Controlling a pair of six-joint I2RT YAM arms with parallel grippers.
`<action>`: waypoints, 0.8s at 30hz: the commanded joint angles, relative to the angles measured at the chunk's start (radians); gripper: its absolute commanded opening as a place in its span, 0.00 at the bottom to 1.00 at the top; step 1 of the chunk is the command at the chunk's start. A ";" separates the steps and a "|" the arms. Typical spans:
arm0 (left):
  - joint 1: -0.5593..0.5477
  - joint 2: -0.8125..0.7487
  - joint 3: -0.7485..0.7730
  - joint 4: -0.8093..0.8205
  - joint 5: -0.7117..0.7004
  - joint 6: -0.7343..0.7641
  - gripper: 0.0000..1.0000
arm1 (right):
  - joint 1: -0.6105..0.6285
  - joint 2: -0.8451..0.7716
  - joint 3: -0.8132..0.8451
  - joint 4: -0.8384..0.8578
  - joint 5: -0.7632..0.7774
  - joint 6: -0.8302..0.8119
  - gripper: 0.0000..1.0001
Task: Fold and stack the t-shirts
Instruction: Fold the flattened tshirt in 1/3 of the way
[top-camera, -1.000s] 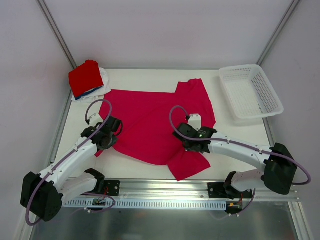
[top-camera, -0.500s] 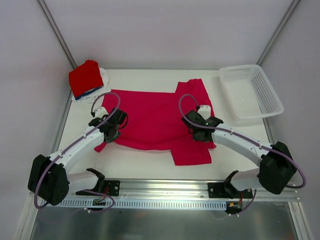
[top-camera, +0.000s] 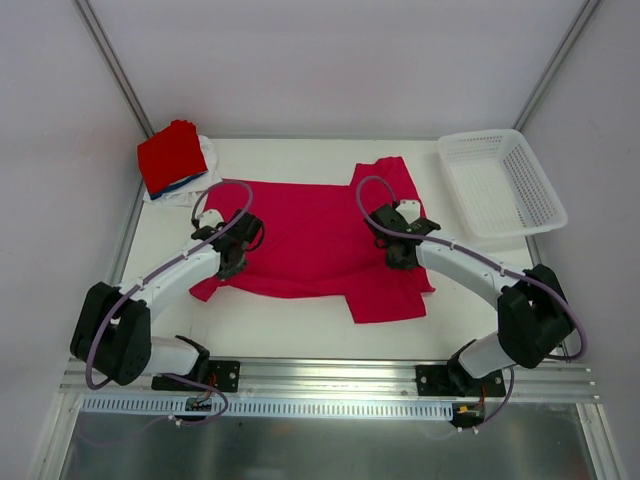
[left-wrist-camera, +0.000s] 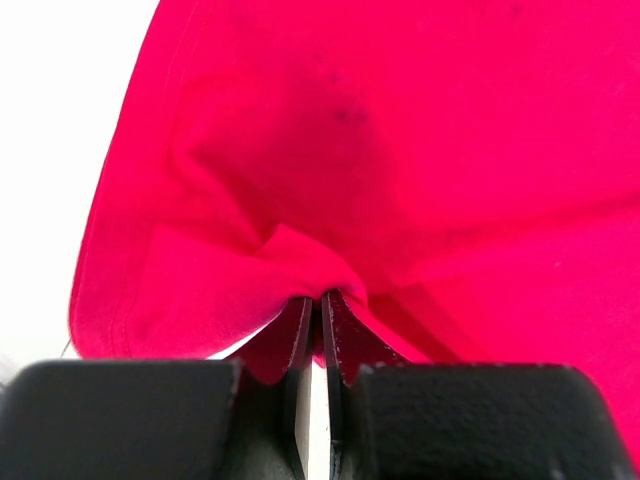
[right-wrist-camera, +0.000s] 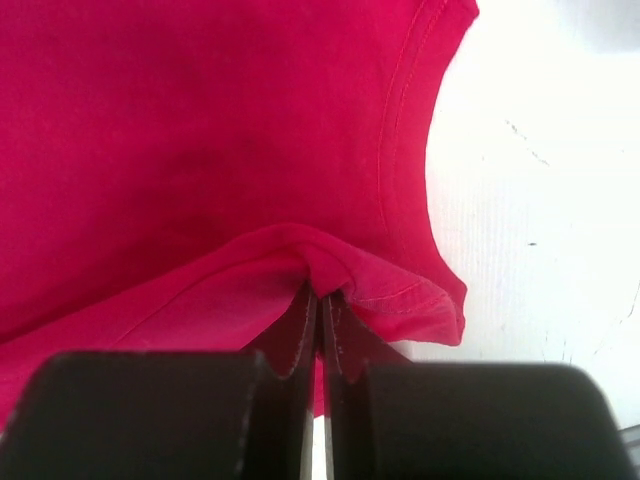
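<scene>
A crimson-pink t-shirt (top-camera: 310, 230) lies spread across the middle of the table, its near edge lifted and doubled back over itself. My left gripper (top-camera: 228, 252) is shut on a pinch of that cloth (left-wrist-camera: 300, 260) at the shirt's left side. My right gripper (top-camera: 398, 240) is shut on a fold of the same shirt (right-wrist-camera: 330, 265) near its shoulder on the right side. A stack of folded t-shirts (top-camera: 172, 157), bright red on top with blue and white edges showing beneath, sits at the back left corner.
A white plastic mesh basket (top-camera: 500, 183) stands at the back right. Bare white table (top-camera: 290, 320) shows in front of the shirt, and a metal rail (top-camera: 330, 378) runs along the near edge.
Both grippers have carried the shirt's near edge away from me toward the back, folding it over. The shirt's visible area has shrunk and more bare table shows in front.
</scene>
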 joint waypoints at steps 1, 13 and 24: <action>0.002 0.021 0.054 0.023 -0.057 0.015 0.00 | -0.023 0.025 0.080 0.018 -0.006 -0.052 0.01; 0.068 0.070 0.046 0.077 -0.045 0.035 0.00 | -0.100 0.122 0.158 0.037 -0.032 -0.102 0.01; 0.123 0.119 0.045 0.127 -0.005 0.059 0.03 | -0.197 0.146 0.167 0.066 -0.072 -0.135 0.01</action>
